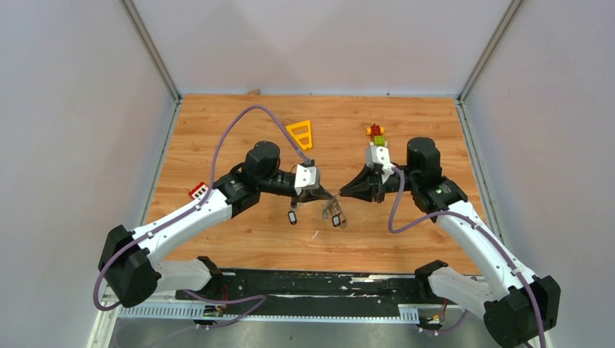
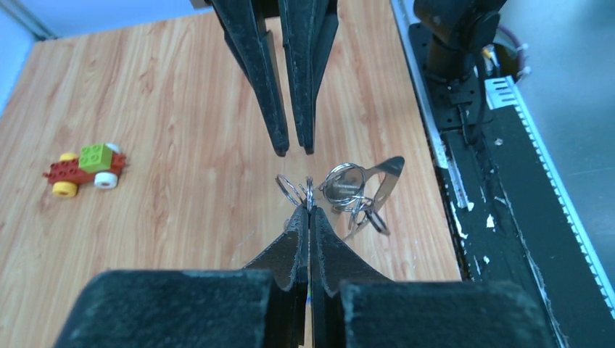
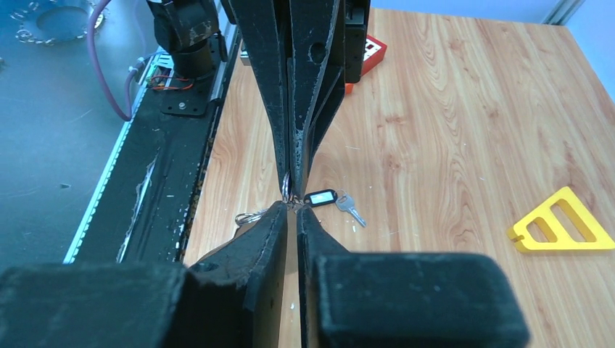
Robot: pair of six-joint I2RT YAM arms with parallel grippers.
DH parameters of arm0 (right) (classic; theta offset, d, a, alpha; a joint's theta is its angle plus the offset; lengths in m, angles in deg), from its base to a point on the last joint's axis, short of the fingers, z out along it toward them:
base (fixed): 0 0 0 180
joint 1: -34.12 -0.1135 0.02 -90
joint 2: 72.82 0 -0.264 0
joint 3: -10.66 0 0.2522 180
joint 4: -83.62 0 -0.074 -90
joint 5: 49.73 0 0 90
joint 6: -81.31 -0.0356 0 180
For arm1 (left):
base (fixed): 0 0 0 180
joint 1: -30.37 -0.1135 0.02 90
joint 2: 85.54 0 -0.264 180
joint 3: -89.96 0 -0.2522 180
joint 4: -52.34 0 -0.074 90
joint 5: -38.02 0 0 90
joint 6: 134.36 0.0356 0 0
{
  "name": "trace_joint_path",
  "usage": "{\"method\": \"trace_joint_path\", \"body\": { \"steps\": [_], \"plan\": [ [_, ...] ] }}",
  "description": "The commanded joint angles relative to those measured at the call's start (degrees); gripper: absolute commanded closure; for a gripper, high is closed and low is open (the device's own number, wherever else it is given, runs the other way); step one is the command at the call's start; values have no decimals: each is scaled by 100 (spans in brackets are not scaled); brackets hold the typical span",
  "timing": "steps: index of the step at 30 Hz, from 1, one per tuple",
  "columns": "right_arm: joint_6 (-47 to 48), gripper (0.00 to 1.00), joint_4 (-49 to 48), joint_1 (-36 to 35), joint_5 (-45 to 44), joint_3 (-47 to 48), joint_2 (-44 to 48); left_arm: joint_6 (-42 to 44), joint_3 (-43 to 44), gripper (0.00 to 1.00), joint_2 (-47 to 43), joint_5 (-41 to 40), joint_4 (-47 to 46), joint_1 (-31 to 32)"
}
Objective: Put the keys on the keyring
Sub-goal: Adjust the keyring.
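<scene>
Left hand (image 2: 310,212) pressed together on thin wire ring (image 2: 291,190). Large silver-grey D-shaped metal keyring (image 2: 384,181) dangles beside it, above wooden worktop (image 2: 181,109). Right hand (image 2: 294,148) narrowly spread, tips just short of ring. Small black-tagged metal key (image 3: 321,197) lies on worktop. Risk: fingertips collide, ring twists free, drops. Near worktop edge close; open wood beyond.

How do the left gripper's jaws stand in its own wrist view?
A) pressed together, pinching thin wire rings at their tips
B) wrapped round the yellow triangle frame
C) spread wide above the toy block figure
A: in the left wrist view the left gripper has its jaws closed tip to tip, with the thin wire rings caught at their ends.
</scene>
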Motion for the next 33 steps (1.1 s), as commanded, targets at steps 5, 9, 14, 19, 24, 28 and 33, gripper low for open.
{"method": "trace_joint_path", "body": {
  "steps": [5,9,14,19,24,28,33],
  "plan": [
    [171,86,109,2,566,-100,-105,-422,-268,100,-80,782,-1330,-63],
    [346,83,283,2,570,-85,-116,-555,-458,100,-85,881,-1729,-97],
    [365,83,287,-6,624,-107,-141,-1019,-748,100,-60,904,-2576,-153],
    [330,82,196,-53,495,-154,-142,-1336,-934,100,23,899,-3094,-156],
    [282,82,109,-126,357,-186,-182,-1604,-1014,100,65,900,-3433,-156],
    [254,80,38,-184,248,-201,-203,-1704,-1037,100,116,881,-3569,-156],
    [145,80,-108,-216,87,-224,-174,-1732,-1079,100,181,890,-3625,-156]
  ]
}}
